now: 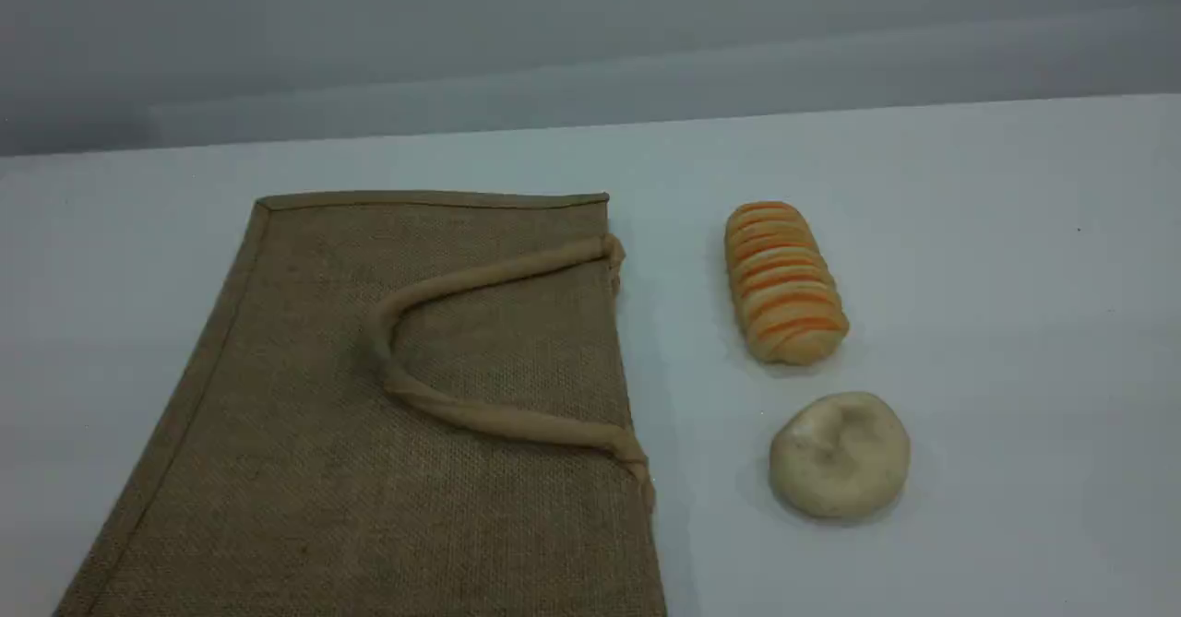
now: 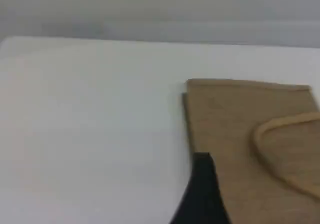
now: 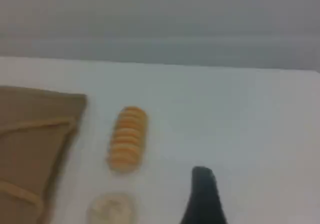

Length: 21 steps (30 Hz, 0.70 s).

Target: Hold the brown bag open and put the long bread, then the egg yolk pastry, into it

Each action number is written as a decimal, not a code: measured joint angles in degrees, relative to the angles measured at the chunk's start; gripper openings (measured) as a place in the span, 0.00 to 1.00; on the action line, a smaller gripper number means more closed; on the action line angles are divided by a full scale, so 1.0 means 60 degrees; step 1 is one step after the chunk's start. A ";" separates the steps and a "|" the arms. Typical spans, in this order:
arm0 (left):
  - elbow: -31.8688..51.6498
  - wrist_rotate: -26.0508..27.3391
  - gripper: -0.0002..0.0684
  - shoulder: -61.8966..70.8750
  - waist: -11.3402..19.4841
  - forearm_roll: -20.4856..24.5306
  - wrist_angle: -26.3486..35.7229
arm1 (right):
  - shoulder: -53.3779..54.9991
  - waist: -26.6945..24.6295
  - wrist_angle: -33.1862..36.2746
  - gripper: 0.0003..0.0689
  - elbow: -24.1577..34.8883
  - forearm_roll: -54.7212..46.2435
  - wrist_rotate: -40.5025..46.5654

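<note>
On the table [image 1: 1015,322], brown bag [image 1: 323,433] flat; both grippers apart, empty.

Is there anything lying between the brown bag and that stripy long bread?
Nothing: only bare white table separates the brown bag and long bread, in the scene view.

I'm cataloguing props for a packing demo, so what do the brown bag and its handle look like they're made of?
The brown bag looks like coarse woven jute or burlap, matte: an open grid weave shows across its face, with a smoother folded trim along the edges. The handle seems a lighter beige padded fabric tube, soft and slightly wrinkled where it bends; the exact fibre cannot be told.
</note>
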 joint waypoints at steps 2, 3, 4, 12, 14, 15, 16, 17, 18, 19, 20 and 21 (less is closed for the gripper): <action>-0.0432 0.0000 0.74 0.1163 0.0000 -0.0327 -0.0163 | 0.1015 0.0000 -0.0766 0.67 -0.0087 0.0569 -0.0445; -0.0650 0.0000 0.74 0.1664 0.0000 -0.0420 -0.0248 | 0.1593 0.0000 -0.1201 0.67 -0.0140 0.0817 -0.0716; -0.0857 0.0000 0.74 0.2271 0.0000 -0.0522 -0.0428 | 0.2182 0.0000 -0.1655 0.67 -0.0208 0.1160 -0.0987; -0.2026 -0.0028 0.74 0.6937 0.0000 -0.1663 -0.1802 | 0.6788 0.0010 -0.3451 0.67 -0.1337 0.4569 -0.3864; -0.2172 -0.0036 0.74 0.7991 0.0000 -0.1663 -0.2248 | 0.7976 0.0010 -0.3429 0.67 -0.1691 0.5404 -0.4639; -0.2236 -0.0036 0.74 0.8541 -0.0008 -0.1663 -0.2462 | 0.8547 0.0010 -0.3429 0.67 -0.1874 0.5810 -0.4996; -0.2274 -0.0036 0.74 0.9063 -0.0013 -0.1786 -0.2680 | 0.9007 0.0010 -0.3418 0.67 -0.2050 0.6197 -0.5264; -0.2319 -0.0036 0.74 0.9482 -0.0071 -0.1945 -0.2865 | 0.9532 0.0010 -0.3393 0.67 -0.2193 0.6518 -0.5578; -0.2374 -0.0036 0.74 0.9963 -0.0161 -0.2097 -0.2999 | 1.0028 0.0010 -0.3372 0.67 -0.2354 0.6856 -0.5843; -0.2438 -0.0036 0.74 1.0421 -0.0295 -0.2122 -0.3087 | 1.0498 0.0010 -0.3372 0.67 -0.2505 0.7197 -0.6051; -0.2520 -0.0036 0.74 1.0851 -0.0454 -0.2099 -0.3178 | 1.0868 0.0010 -0.3359 0.67 -0.2641 0.7523 -0.6304; -0.2611 -0.0036 0.74 1.1194 -0.0607 -0.2100 -0.3255 | 1.1280 0.0010 -0.3340 0.67 -0.2744 0.7762 -0.6533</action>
